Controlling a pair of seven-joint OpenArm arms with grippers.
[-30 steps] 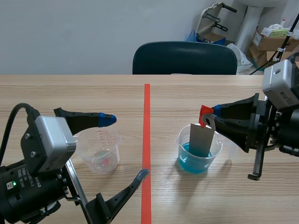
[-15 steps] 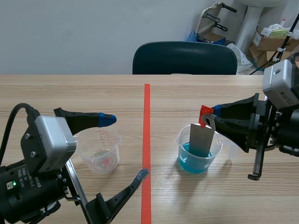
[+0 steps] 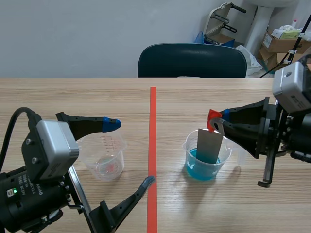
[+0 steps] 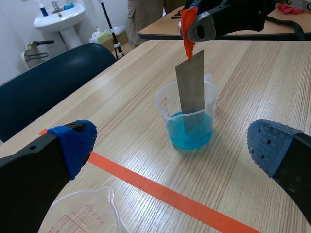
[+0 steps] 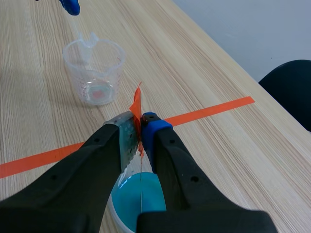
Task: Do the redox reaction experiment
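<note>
Wooden tabletop (image 3: pixel 243 97): right of centre, the right end effector (image 3: pixel 217 121) pinches a metal strip (image 3: pixel 209 145) by its orange tab, hanging it upright in the beaker's (image 3: pixel 214 171) blue liquid, presumably to react. Lower left, the left end effector (image 3: pixel 130 152) gapes near a clear cup (image 3: pixel 104 158).

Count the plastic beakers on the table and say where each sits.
2. The blue-liquid beaker stands right of the tape line, the right gripper holding a metal strip in it; the clear beaker stands left of that line.

Wooden table (image 3: pixel 73 92), dark chair (image 3: pixel 192 60), cardboard boxes (image 3: pixel 281 43), perhaps a walker (image 3: pixel 219 15)
</note>
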